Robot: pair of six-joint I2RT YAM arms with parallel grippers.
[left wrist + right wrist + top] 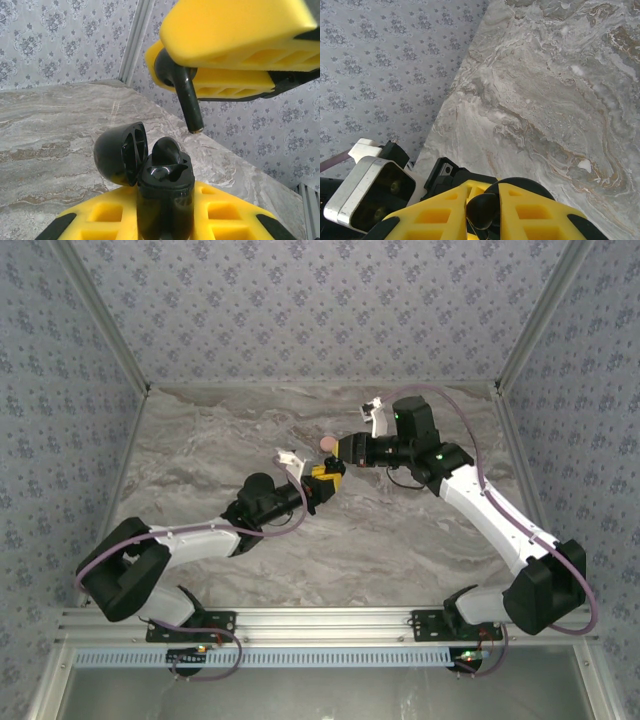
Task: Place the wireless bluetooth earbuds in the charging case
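Earbud [186, 97], black, not yet seated: right hand [167, 62] pinches it, stem down, just above the open charging case [165, 190] clamped upright in the left hand [165, 220].

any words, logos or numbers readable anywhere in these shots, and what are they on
None: no readable text in any view.
The black charging case, its open lid and the black earbud show no print or logo.
The wallpaper carries only a floral pattern, no letters.
The marble table has only veining.
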